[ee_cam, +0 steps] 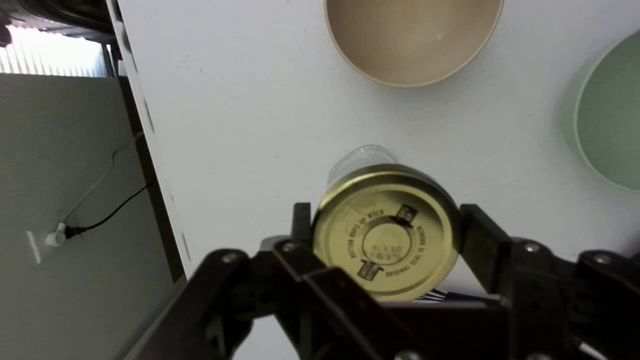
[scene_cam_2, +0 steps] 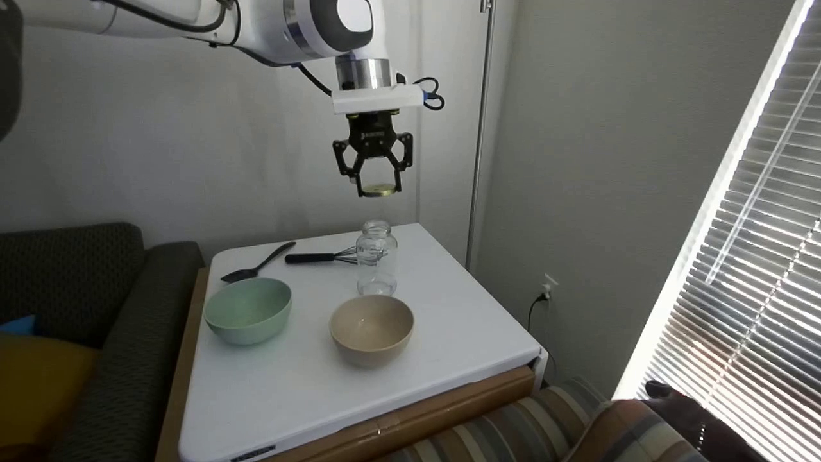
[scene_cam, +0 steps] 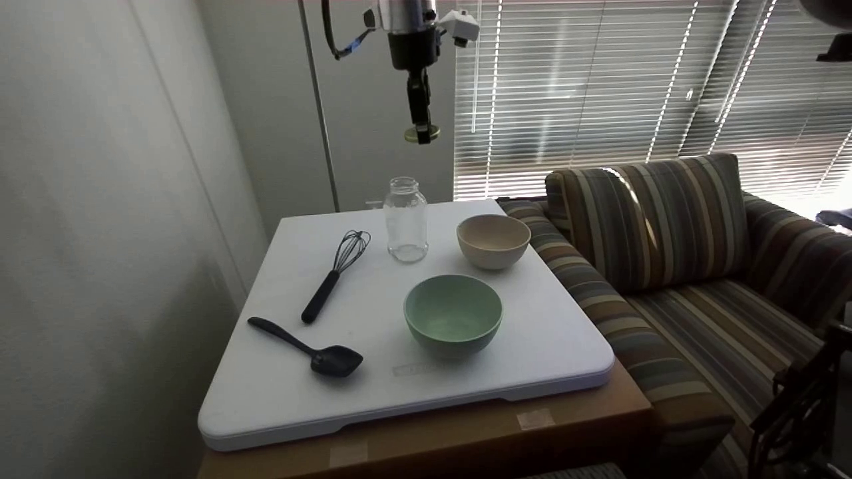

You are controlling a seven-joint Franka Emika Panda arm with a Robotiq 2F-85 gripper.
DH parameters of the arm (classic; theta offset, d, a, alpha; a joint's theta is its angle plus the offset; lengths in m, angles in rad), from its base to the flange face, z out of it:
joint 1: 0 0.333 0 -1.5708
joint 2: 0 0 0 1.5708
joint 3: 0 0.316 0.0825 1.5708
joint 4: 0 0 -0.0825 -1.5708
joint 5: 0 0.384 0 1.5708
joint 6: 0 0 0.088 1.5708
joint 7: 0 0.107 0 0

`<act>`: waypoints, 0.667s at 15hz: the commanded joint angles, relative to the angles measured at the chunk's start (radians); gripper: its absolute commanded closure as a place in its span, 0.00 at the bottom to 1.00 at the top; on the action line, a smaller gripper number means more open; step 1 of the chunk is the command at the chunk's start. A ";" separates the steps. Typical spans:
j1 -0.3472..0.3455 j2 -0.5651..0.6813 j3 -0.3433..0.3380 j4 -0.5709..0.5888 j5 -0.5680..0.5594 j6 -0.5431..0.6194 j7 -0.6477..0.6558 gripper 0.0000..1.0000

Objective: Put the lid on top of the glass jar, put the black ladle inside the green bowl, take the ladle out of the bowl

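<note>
My gripper [scene_cam: 423,135] is shut on the lid [scene_cam_2: 378,190], a yellowish-gold disc held between both fingertips. The lid is in the air above the glass jar [scene_cam: 406,223], with a gap between them in both exterior views. In the wrist view the lid [ee_cam: 387,240] covers most of the jar; only part of its clear glass [ee_cam: 361,157] shows. The jar stands upright and open. The black ladle [scene_cam: 336,361] lies on the white table, its scoop near the green bowl [scene_cam: 452,346]. The bowl is empty. It also shows at the right of the wrist view [ee_cam: 615,115].
A cream bowl [scene_cam_2: 372,340] stands near the jar and the green bowl. A black whisk [scene_cam: 326,293] lies beside the jar. All stand on a white tabletop [scene_cam: 279,406]. A striped couch [scene_cam: 679,332] adjoins the table. A wall [scene_cam: 120,266] stands along another side.
</note>
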 commanded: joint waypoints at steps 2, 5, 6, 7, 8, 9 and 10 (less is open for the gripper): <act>-0.008 0.012 -0.007 -0.024 0.003 0.046 0.084 0.53; 0.007 0.027 -0.010 -0.017 -0.009 0.090 0.096 0.53; 0.012 0.031 -0.012 -0.016 -0.015 0.110 0.088 0.53; 0.015 0.034 -0.009 -0.016 -0.014 0.127 0.086 0.53; 0.019 0.038 -0.010 -0.016 -0.015 0.146 0.090 0.53; 0.021 0.042 -0.007 -0.017 -0.010 0.163 0.097 0.53; 0.024 0.044 -0.005 -0.018 -0.008 0.176 0.102 0.53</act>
